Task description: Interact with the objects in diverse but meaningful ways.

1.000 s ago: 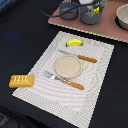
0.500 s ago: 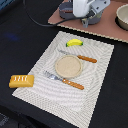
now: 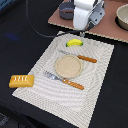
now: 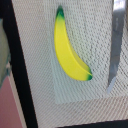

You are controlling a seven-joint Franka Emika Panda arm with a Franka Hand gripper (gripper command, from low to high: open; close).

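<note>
Arm seen lowered from the far edge toward the mat since earlier frames | orange-brown striped toy bun (image 3: 21, 80) lies nearest, at the mat's corner | curved yellow green-tipped plastic banana (image 4: 70, 49) lies flat on the striped placemat (image 3: 95, 75) under the pincer (image 3: 81, 36); judged light, stiff, slippery, best taken across mid-body | pincer opening cannot be told | dark tabletop (image 3: 30, 45) beyond

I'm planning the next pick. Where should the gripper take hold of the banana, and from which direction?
Probably grip the banana across its thick middle, coming straight down from above. It lies flat on the placemat, its sides are clear, and the tapered green tips would likely slip. The gripper hangs just above it.
</note>
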